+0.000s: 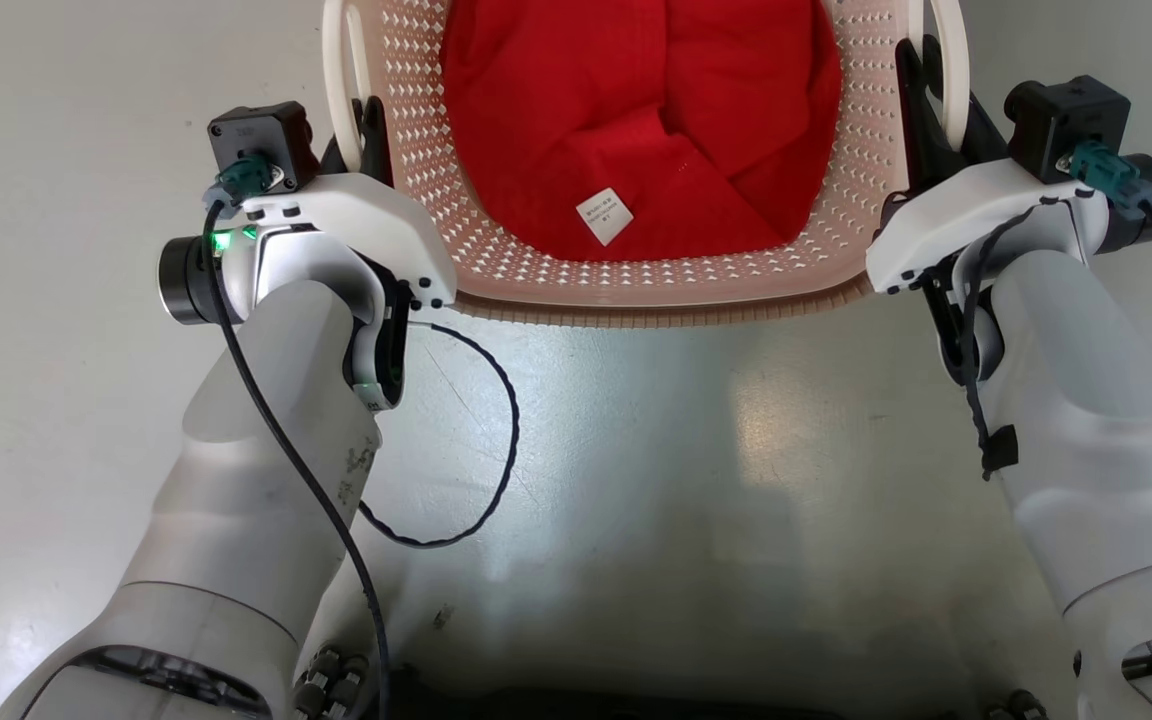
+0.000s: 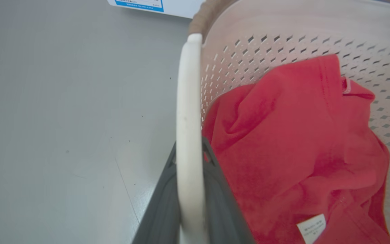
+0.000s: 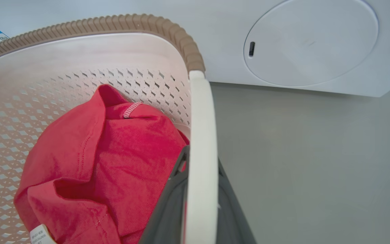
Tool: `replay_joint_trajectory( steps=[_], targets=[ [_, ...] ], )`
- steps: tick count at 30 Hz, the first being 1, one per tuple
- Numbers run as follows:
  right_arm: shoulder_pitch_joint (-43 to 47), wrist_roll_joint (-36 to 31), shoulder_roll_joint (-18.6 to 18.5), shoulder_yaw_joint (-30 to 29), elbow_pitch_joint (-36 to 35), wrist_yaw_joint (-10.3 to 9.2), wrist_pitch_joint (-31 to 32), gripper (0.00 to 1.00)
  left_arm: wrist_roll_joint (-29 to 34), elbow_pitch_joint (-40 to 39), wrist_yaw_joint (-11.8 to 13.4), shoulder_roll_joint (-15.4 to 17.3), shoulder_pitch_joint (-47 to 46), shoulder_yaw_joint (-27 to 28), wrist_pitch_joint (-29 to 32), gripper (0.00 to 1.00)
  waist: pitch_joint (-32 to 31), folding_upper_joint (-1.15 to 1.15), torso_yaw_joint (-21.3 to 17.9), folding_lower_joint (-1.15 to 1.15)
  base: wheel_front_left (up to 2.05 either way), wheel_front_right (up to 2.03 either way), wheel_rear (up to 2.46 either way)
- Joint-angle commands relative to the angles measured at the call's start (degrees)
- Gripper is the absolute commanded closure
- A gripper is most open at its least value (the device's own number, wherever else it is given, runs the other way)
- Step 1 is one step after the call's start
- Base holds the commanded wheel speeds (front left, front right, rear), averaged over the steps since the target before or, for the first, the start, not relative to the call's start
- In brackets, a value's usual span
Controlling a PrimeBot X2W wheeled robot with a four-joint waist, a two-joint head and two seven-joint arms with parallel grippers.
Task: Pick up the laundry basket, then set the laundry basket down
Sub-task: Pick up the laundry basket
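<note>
Laundry basket [image 1: 416,150], cream-white perforated plastic, carrying a red garment [image 1: 636,120], is clamped by left gripper [image 1: 368,125] and right gripper [image 1: 921,90] on its left and right white handles [image 1: 339,90], evidently for a level lift.

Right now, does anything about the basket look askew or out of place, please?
Nothing stands out: the left gripper and right gripper each clamp one side of the laundry basket, the red garment wholly inside.
</note>
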Motion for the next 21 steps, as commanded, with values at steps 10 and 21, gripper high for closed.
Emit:
replay_joint_trajectory(
  steps=[10,21],
  targets=[
    [2.6,-0.4,2.1,0.4,3.4,0.91,-0.4,1.00,-1.3,-0.9,0.5,1.3,2.0,-1.0,-0.3,1.00,-2.5,0.00,-0.2,0.00,0.00,0.00,0.00],
    [5.9,1.4,2.1,2.7,8.4,0.91,-0.4,1.00,-2.5,0.1,0.3,1.3,6.2,-3.9,-0.3,1.00,-8.9,0.00,-1.1,0.00,0.00,0.00,0.00]
  ],
)
